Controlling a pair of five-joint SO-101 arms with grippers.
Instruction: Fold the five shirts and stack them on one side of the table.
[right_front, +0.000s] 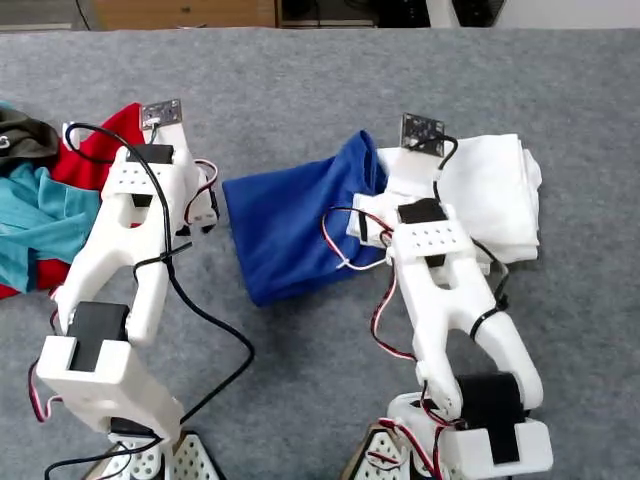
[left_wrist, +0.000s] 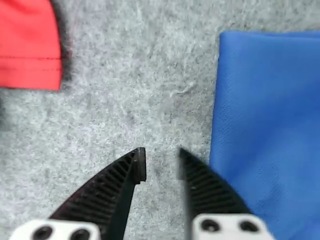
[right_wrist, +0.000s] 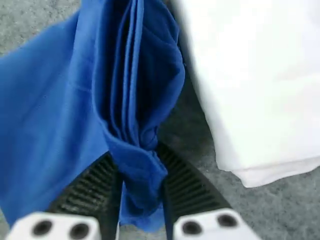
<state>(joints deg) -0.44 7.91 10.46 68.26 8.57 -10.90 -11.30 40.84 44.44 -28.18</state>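
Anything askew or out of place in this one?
The blue fabric shirt lies crooked, one edge bunched in the right claw beside the folded white shirt. The heap of red, teal and dark shirts is unfolded.

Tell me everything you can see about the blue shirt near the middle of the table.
The blue shirt is plain, deep blue, fine-knit fabric, folded into a rough rectangle on the grey table between the two arms. The side nearest the white shirt is bunched into folds and raised, pinched in the right hand. The opposite edge lies straight and flat, with the left hand open just beside it over bare table.
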